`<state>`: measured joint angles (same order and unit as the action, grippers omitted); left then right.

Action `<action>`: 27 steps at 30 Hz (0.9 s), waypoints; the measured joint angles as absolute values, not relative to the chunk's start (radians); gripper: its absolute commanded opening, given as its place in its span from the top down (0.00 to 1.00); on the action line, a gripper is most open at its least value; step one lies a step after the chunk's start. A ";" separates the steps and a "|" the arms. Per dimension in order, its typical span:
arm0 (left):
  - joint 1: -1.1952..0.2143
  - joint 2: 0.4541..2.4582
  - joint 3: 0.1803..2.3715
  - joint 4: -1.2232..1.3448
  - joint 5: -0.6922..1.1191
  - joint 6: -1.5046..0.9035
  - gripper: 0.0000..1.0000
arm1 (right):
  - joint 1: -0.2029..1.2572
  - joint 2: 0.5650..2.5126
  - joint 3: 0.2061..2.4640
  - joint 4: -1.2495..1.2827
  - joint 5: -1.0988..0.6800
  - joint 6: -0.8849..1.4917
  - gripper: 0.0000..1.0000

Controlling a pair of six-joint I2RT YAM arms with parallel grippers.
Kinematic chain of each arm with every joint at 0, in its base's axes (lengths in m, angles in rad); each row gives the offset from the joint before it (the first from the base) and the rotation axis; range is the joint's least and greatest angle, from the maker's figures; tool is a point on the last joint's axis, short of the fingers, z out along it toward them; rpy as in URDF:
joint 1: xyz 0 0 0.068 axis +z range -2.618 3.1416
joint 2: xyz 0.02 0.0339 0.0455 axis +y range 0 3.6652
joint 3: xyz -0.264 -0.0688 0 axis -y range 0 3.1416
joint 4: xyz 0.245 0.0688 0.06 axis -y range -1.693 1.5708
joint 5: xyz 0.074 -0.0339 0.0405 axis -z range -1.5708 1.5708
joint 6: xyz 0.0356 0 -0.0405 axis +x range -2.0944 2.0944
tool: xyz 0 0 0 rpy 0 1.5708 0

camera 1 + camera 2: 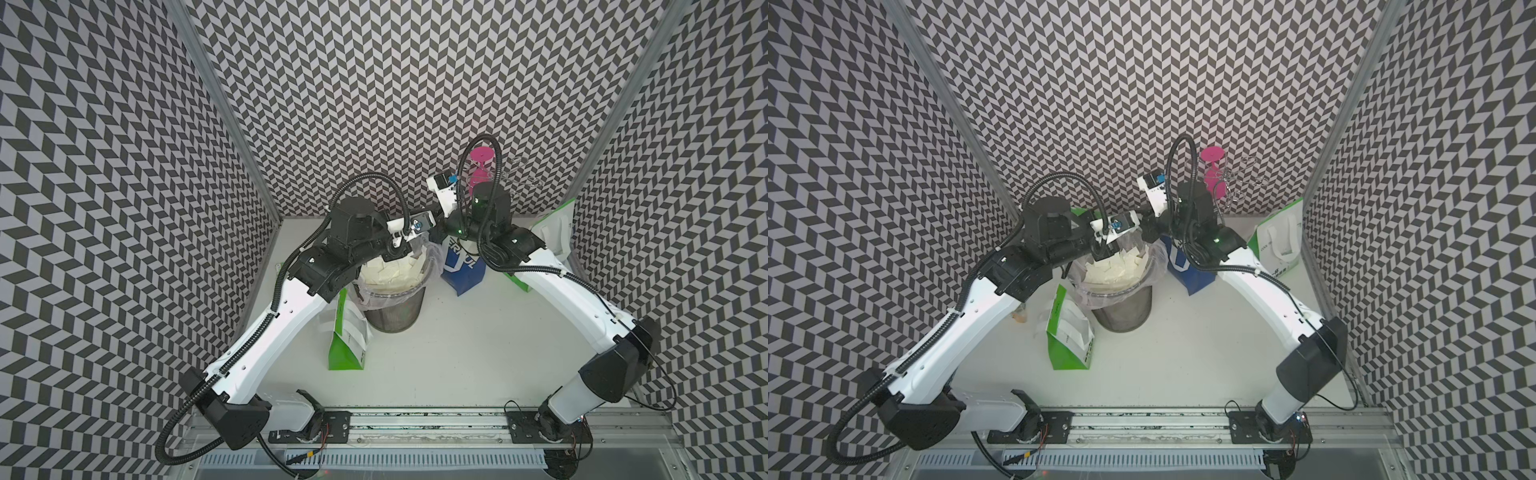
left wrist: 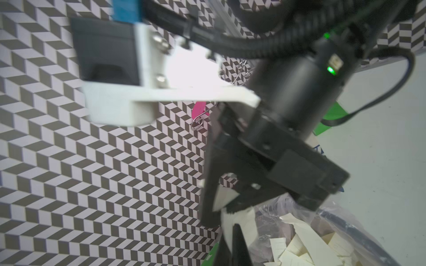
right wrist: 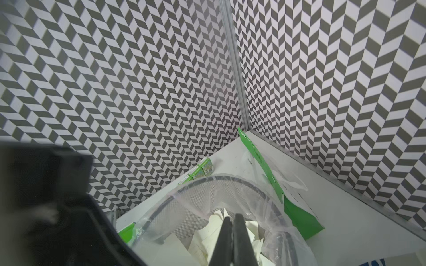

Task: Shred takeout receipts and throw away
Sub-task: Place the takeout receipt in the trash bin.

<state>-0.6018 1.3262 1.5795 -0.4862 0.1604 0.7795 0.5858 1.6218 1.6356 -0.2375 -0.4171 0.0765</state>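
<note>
A black mesh bin with a clear liner stands mid-table, and torn white scraps of takeout receipts fill it to the brim in both top views. Both grippers meet tip to tip over its far rim, where the arms hide their fingers from above. In the left wrist view my left gripper is shut on a white receipt piece. The right gripper is just beyond it on the same paper. The right wrist view shows my right gripper shut, with the receipt piece at its tips.
A green-and-white bag lies on the near left side of the bin. A blue-and-white bag stands to its right, and another green-and-white bag leans at the back right. A pink stand with wire hooks is at the back wall.
</note>
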 measured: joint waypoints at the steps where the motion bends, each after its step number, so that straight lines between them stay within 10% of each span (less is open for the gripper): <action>1: -0.582 1.312 1.573 -0.472 0.179 0.763 1.00 | 0.585 1.622 1.617 -0.238 -0.415 0.076 1.00; 11: -0.431 1.211 1.535 -0.425 0.327 0.542 1.00 | 0.566 1.621 1.487 -0.165 -0.516 0.100 1.00; 16: -0.431 1.230 1.439 -0.488 0.414 0.386 1.00 | 0.566 1.620 1.487 -0.094 -0.648 0.104 0.65; 22: -0.430 1.228 1.305 -0.564 0.452 0.253 0.46 | 0.566 1.620 1.497 -0.094 -0.711 0.062 0.46; 27: -0.414 1.245 1.347 -0.614 0.441 0.206 0.20 | 0.554 1.620 1.577 -0.157 -0.711 0.019 0.39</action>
